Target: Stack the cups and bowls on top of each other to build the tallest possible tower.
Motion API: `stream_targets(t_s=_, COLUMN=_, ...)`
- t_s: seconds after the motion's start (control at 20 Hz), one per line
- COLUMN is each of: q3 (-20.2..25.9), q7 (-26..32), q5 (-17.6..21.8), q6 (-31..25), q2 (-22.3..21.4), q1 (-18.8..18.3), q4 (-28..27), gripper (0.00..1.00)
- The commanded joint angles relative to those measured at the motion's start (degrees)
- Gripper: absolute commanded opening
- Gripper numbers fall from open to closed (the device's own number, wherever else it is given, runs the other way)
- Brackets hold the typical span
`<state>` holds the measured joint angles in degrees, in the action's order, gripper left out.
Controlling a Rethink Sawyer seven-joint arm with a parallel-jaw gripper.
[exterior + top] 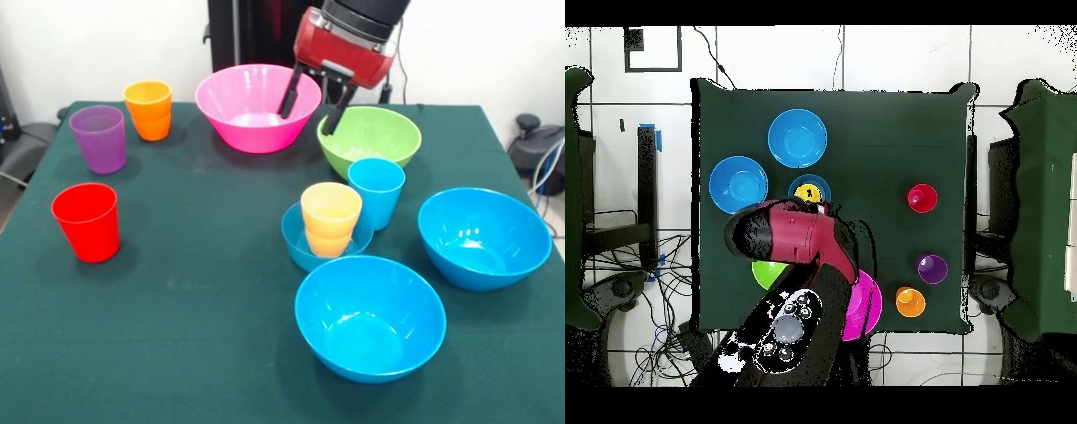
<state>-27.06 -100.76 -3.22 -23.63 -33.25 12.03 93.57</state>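
Note:
My gripper (311, 104) hangs open and empty above the gap between the large pink bowl (252, 110) and the green bowl (380, 137), with one finger (290, 95) in front of the pink bowl's rim. A yellow-orange cup (331, 215) stands upright in the small blue bowl (296, 243). A light blue cup (377, 190) stands on the cloth just behind it. Two large blue bowls (484, 237) (369, 316) sit at the near right. The red cup (86, 221), purple cup (99, 138) and orange cup (148, 109) stand apart at the left.
The green cloth table (194, 300) ends close behind the pink and green bowls. In the overhead view the arm (795, 240) covers part of the green bowl (765, 272) and part of the pink bowl (870, 305). The red cup (922, 197) shows there too.

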Motion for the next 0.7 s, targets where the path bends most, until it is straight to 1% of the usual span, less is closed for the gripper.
stream_targets(t_s=0.05, q3=1.44, q7=-8.68, q5=2.34, q6=-0.35, q2=1.51, q1=0.76, q4=3.03, gripper=1.00)
stream_targets(t_s=0.15, q3=1.12, q7=-9.01, q5=2.64, q6=1.99, q2=1.64, q1=0.71, q4=4.12, gripper=1.00)
stream_targets(t_s=0.35, q3=-2.06, q7=-10.05, q5=3.89, q6=6.96, q2=4.32, q1=1.76, q4=2.40, gripper=1.00)
stream_targets(t_s=0.5, q3=-1.75, q7=-9.60, q5=3.87, q6=11.00, q2=5.94, q1=0.70, q4=2.36, gripper=1.00)
stream_targets(t_s=0.7, q3=-4.29, q7=-10.89, q5=2.48, q6=11.54, q2=7.11, q1=2.93, q4=2.44, gripper=1.00)
